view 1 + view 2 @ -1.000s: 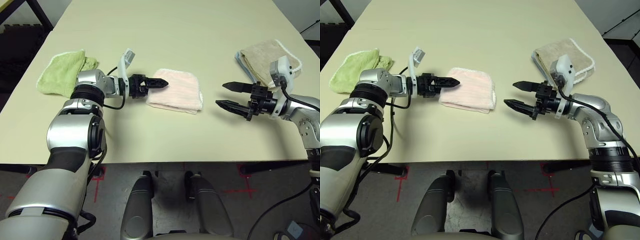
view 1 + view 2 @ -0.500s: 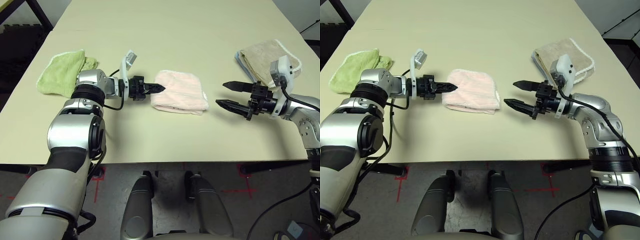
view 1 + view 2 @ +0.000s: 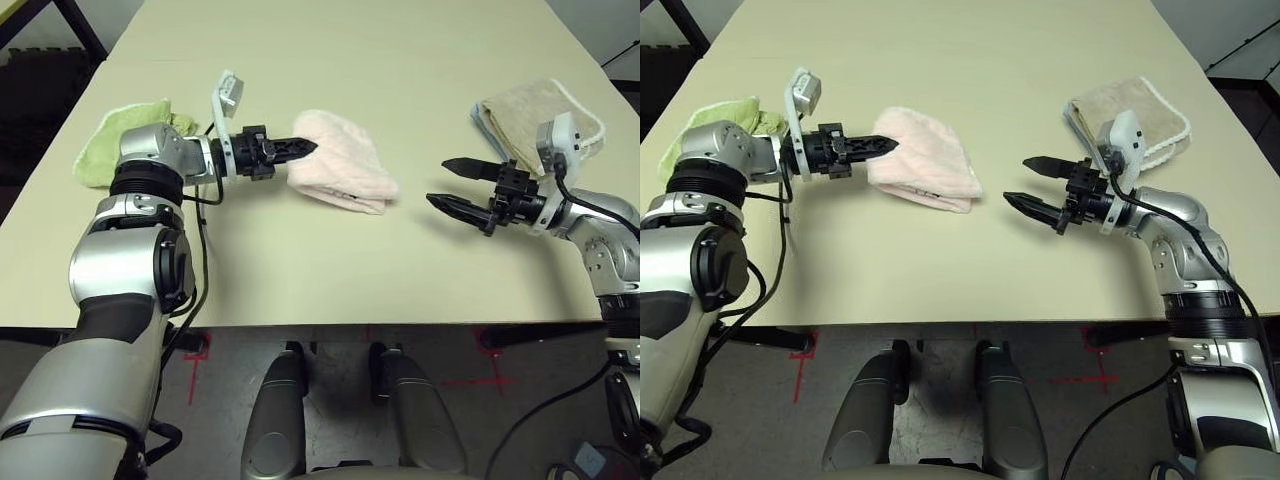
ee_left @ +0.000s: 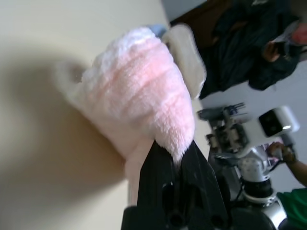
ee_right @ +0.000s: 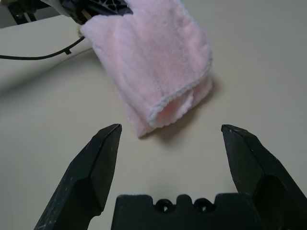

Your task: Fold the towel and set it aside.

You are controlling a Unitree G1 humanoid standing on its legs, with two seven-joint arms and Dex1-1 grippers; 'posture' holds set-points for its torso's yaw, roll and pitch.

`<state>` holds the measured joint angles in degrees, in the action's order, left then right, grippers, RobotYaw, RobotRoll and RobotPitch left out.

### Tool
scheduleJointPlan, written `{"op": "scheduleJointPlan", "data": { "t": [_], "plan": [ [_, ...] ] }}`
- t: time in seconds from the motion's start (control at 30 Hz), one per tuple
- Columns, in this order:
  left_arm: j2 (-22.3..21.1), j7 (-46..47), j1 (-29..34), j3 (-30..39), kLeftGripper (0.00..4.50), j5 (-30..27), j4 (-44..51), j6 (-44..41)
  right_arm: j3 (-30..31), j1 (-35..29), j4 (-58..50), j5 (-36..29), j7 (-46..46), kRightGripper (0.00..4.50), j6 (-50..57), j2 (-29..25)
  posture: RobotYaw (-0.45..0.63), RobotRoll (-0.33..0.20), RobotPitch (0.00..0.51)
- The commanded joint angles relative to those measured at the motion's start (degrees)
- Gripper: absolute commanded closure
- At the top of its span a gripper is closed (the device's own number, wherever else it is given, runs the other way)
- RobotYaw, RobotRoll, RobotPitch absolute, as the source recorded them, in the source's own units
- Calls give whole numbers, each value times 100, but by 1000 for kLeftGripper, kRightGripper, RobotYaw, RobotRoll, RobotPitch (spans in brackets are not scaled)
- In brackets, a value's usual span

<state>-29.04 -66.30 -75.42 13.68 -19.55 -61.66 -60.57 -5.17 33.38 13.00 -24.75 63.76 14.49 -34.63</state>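
1. The pink towel (image 3: pixel 340 165) is already folded into a thick bundle, so the folding looks done.
2. The left hand (image 3: pixel 300 148) is clenched on the towel's left edge, lifting that end while the far end drags on the worktop (image 3: pixel 330 60).
3. The right hand (image 3: pixel 448 183) hangs released, jaws wide, well to the towel's right.
4. What's left, I'd say: setting it aside, perhaps by the green towel (image 3: pixel 125 135).

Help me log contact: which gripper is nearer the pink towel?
Left. The left gripper is shut on the pink towel's edge; the right gripper stands open, apart from its far side.
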Motion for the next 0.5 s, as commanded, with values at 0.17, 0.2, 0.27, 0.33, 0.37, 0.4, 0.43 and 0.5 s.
{"op": "scheduleJointPlan", "data": {
  "t": [0.17,0.2,0.27,0.33,0.37,0.4,0.43,0.5],
  "plan": [
    [-336,905,-201,940,4453,-615,278,438,79,30,88,83,74,0,-72,67,45,0,222],
    [-356,1113,-204,1116,4453,-696,273,621,79,33,71,83,69,0,-61,78,43,0,222],
    [-390,1518,-206,1417,4453,-826,249,993,78,38,36,85,56,0,-41,100,41,0,222],
    [-441,1936,-207,1696,4453,-939,219,1431,72,41,-8,75,39,0,-15,125,39,0,223],
    [-476,2128,-200,1827,4453,-993,221,1640,70,40,-29,69,33,0,-4,132,39,0,223],
    [-531,2346,-174,1974,4453,-1051,245,1874,63,35,-48,61,23,0,6,140,40,0,224],
    [-562,2490,-157,2066,4453,-1091,263,2023,58,31,-57,57,18,0,12,144,40,0,224],
    [-655,2871,-73,2282,4453,-1165,289,2432,51,24,-68,53,12,0,22,149,43,0,226]
  ]
}}
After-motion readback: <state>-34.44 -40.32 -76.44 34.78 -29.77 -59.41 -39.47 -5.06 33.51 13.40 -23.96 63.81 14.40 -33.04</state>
